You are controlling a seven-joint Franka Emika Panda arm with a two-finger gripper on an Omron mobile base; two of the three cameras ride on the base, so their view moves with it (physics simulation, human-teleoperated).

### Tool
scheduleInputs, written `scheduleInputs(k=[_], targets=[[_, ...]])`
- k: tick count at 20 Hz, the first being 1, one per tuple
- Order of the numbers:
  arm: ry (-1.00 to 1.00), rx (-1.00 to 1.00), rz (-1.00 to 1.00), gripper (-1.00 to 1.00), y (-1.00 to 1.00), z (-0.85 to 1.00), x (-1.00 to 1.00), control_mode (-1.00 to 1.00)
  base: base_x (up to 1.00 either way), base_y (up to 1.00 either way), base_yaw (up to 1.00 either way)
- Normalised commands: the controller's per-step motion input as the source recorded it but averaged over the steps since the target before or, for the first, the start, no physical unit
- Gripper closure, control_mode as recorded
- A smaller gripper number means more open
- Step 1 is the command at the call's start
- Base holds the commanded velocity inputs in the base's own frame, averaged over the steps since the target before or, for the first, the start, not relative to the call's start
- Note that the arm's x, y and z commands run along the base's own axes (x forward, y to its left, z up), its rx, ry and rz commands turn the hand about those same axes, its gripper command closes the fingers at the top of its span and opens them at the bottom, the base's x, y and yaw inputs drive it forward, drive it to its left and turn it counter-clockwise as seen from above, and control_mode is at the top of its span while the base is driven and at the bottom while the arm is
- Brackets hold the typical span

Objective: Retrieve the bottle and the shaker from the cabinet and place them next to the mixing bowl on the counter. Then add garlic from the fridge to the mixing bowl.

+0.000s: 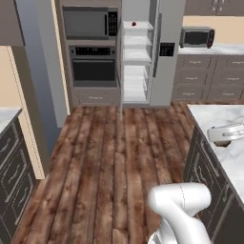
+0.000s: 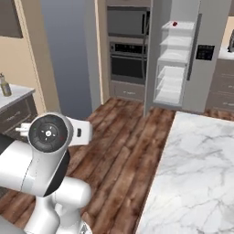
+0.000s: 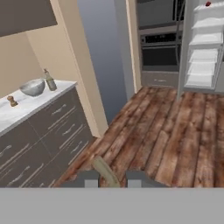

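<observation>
My fingers (image 3: pixel 109 178) were clamped on a pale, slim thing that I took to be the garlic (image 3: pixel 104 169), though it was too small to name with certainty; I held it tight so that it would ride with me across the wooden floor (image 3: pixel 153 131). The fridge (image 1: pixel 138 62) stood open at the far end of the kitchen, its white shelves bare save for a small red thing (image 1: pixel 134 24) on the top one. To one side in the hand view, the marble surface (image 3: pixel 26 107) carried the mixing bowl (image 3: pixel 33 87), with the bottle (image 3: pixel 50 80) just beside it and the shaker (image 3: pixel 12 101) near its other side, so both seemed already placed. I judged that what remained was to carry my load over the bowl and let go.
</observation>
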Motion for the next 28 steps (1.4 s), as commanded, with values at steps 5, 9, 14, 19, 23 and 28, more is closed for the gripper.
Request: scheduleInputs(k=[5,9,14,19,23,28], targets=[[0.00,0.00,0.00,1.00,0.00,0.00,0.00,1.00,0.21,0.36,0.24],[0.00,0.00,0.00,1.00,0.00,0.00,0.00,1.00,0.63,0.43,0.29],[0.00,0.00,0.00,1.00,0.00,0.00,0.00,1.00,0.66,0.45,0.35],[0.00,0.00,0.00,1.00,0.00,0.00,0.00,1.00,0.61,0.44,0.41],[0.00,0.00,0.00,1.00,0.00,0.00,0.00,1.00,0.61,0.37,0.41],[0.00,0.00,0.00,1.00,0.00,0.00,0.00,1.00,0.63,0.30,0.40]])
